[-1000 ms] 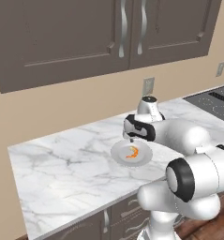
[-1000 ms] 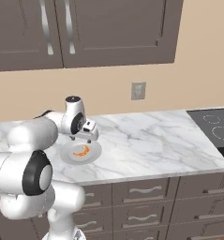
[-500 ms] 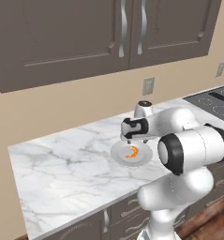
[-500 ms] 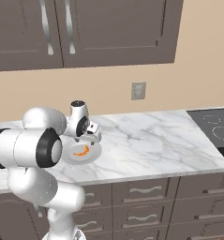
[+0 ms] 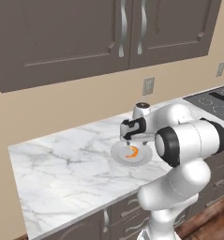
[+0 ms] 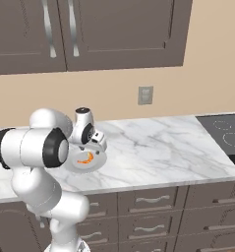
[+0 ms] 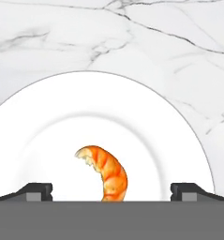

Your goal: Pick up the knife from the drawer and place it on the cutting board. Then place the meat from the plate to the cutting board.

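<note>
A small orange curved piece of meat (image 7: pixel 106 173) lies on the round white plate (image 7: pixel 99 93), which stands on the marble counter. My gripper (image 7: pixel 111 191) hangs straight over it, open, its dark fingertips (image 7: pixel 38 190) set wide on either side of the meat without touching it. From the base views, the hand (image 5: pixel 132 136) (image 6: pixel 91 142) sits just above the plate (image 5: pixel 120 157) (image 6: pixel 70 167) and the meat (image 5: pixel 132 151) (image 6: pixel 84 158). The knife and the cutting board are out of view. Shut drawer fronts (image 6: pixel 153 202) line the counter's base; I cannot tell which is the task's drawer.
The marble counter (image 6: pixel 153 152) stretches to both sides of the plate. A black stovetop (image 6: pixel 227 135) (image 5: pixel 212 101) lies at the right end. A wall outlet (image 6: pixel 145 95) and dark upper cabinets (image 5: pixel 108 37) are behind. My own elbow (image 5: pixel 188 145) bulks close beside the plate.
The hand has come down a little and settled over the plate. The arm's elbow has swung in closer to the plate. The jaws have stayed open; the meat has not moved.
</note>
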Tool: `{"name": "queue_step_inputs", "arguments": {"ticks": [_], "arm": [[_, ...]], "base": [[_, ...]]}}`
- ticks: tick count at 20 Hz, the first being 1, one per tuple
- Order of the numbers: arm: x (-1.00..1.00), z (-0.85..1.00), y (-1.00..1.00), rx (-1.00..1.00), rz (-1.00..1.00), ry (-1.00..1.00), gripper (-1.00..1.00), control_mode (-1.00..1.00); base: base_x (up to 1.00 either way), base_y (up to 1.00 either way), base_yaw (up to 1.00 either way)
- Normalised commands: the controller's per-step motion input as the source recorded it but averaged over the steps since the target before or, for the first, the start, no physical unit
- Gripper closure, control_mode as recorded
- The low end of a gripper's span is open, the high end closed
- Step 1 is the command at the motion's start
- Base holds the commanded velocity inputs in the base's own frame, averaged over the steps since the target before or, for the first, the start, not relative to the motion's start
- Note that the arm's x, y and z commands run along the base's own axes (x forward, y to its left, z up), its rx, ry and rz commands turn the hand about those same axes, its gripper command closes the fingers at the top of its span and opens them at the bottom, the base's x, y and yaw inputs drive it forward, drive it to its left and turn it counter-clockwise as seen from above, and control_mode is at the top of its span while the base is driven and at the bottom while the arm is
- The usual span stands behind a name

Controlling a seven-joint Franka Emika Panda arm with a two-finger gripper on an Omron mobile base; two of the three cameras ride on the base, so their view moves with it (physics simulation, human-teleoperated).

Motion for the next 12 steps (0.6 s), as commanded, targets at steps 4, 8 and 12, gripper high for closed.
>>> {"name": "queue_step_inputs", "arguments": {"ticks": [4, 8, 12], "arm": [[0.0, -0.19, 0.0, 0.0, -0.04, 0.0, -1.0, -1.0], [0.0, -0.14, 0.0, 0.0, -0.04, 0.0, -1.0, -1.0], [0.0, -0.13, 0.0, 0.0, -0.04, 0.0, -1.0, -1.0]], "base": [[0.0, 0.0, 0.0], [0.0, 0.0, 0.0], [0.0, 0.0, 0.0]]}}
